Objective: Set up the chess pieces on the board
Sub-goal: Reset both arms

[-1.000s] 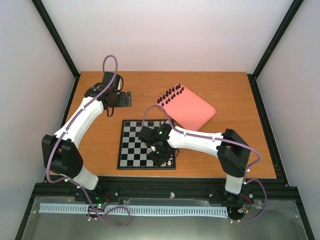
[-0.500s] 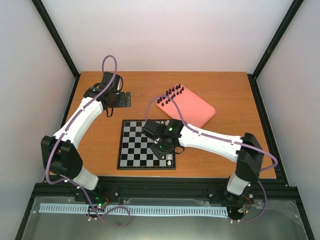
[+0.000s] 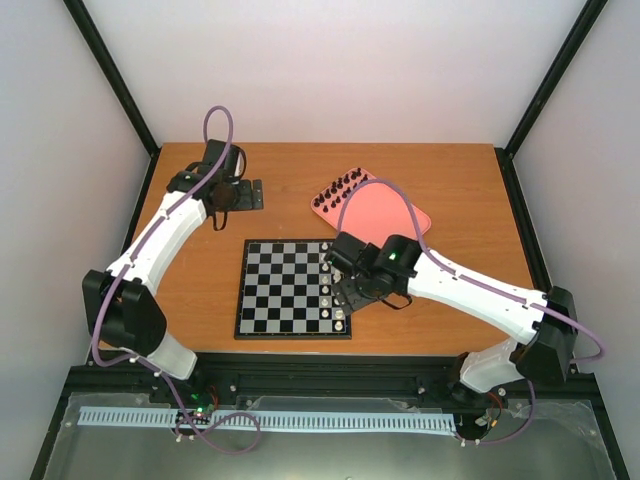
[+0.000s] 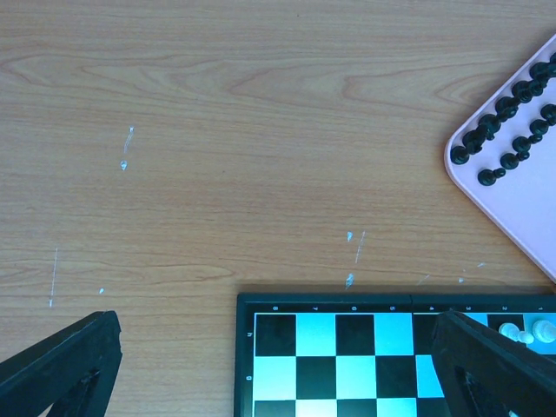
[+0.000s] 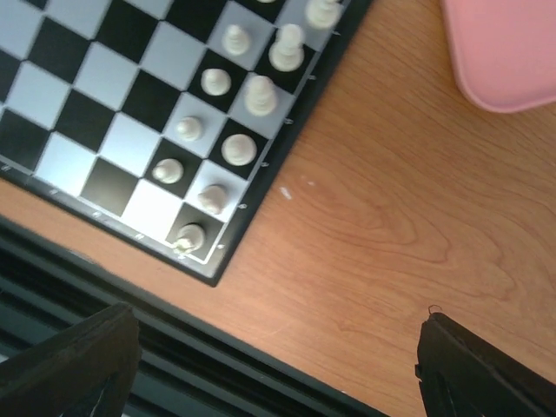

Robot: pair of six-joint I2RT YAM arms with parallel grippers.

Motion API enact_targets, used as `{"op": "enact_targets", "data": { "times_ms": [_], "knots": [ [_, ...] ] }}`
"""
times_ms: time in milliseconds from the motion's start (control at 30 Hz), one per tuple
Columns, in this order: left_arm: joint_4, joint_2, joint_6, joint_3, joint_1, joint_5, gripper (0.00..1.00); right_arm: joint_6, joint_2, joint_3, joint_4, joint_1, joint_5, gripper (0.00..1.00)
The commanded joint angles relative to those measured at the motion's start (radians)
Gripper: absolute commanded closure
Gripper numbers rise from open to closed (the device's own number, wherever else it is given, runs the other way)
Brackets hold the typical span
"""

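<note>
**White set lined up on the board's right edge, black set grouped on the tray**

In the top view, the board (image 3: 280, 290) is seen flat on the wooden table (image 3: 470, 300), slightly left of the frame's centre. The white pieces (image 3: 333, 300) are stood upright in two files along its right edge. In the right wrist view these files are seen running from the top centre down to the board's lower corner, one piece to a square. The topmost pieces are blurred there and cannot be identified.

The black pieces (image 3: 340, 186) are gathered in two short rows on the upper-left rim of the pink tray (image 3: 385, 215). The tray is placed above and to the right of the board, close to it but not touching. No black piece is seen on the board.

The right gripper (image 5: 278, 326) is held above bare wood just beside the board's lower right corner. Its fingers are spread wide and nothing is held between them.

The left gripper (image 4: 276, 326) is positioned at the upper left of the table in the top view, apart from the board. In its wrist view its fingers are likewise spread wide and nothing is gripped. The board's border is seen between them at the bottom of the frame, and the tray corner with the black pieces is seen at the upper right.
</note>
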Motion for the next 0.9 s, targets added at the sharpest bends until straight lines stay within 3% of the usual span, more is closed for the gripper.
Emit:
{"op": "enact_targets", "data": {
  "times_ms": [0, 267, 600, 733, 867],
  "knots": [
    [-0.009, 0.019, -0.016, 0.054, 0.001, 0.02, 0.0, 0.026, -0.04, -0.047, 0.045, -0.081, -0.013, 0.0],
    [-0.006, 0.019, 0.002, 0.075, 0.001, 0.015, 0.0, -0.149, -0.037, -0.08, 0.241, -0.366, -0.088, 0.0],
    [0.017, 0.01, 0.01, 0.097, 0.001, 0.003, 0.0, -0.344, 0.148, 0.039, 0.499, -0.701, -0.204, 0.0],
    [0.036, 0.014, 0.015, 0.103, 0.001, 0.044, 0.0, -0.385, 0.22, 0.12, 0.566, -0.772, -0.25, 0.0],
    [0.038, 0.009, 0.019, 0.11, 0.001, 0.051, 0.0, -0.413, 0.313, 0.275, 0.496, -0.775, -0.184, 0.0]
  ]
}}
